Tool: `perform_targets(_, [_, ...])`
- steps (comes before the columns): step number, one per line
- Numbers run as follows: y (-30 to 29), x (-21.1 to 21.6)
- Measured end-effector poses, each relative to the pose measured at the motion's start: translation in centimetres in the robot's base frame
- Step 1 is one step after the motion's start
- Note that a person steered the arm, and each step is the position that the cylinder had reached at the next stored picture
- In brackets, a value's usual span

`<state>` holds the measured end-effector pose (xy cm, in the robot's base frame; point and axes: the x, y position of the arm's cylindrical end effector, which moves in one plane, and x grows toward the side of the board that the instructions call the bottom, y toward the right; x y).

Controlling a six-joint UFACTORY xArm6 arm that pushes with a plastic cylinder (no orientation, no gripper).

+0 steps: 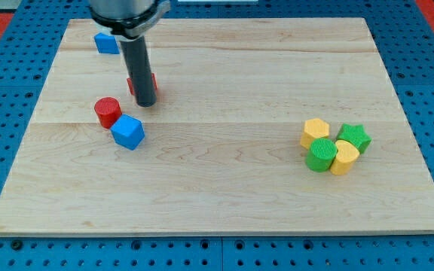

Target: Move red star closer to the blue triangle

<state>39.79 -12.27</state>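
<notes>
The red star (152,83) lies at the upper left of the wooden board (224,128), mostly hidden behind my rod. My tip (146,104) rests on the board right at the star's lower edge, touching or nearly touching it. The blue triangle (106,43) sits near the board's top left corner, up and to the left of the star, with a gap between them.
A red cylinder (108,111) and a blue cube (129,132) sit together just below-left of my tip. At the view's right is a cluster: a yellow hexagon (315,132), a green star (354,137), a green cylinder (322,154) and a yellow heart (345,157).
</notes>
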Motion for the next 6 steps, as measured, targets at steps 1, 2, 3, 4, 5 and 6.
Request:
perform_targets(1, [-0.7, -0.9])
perform_targets(2, [-0.2, -2.1])
perform_targets(3, [0.6, -3.1])
perform_targets(4, [1.4, -4.0])
perform_targets(5, [1.4, -5.8])
perform_targets(6, [1.2, -7.8])
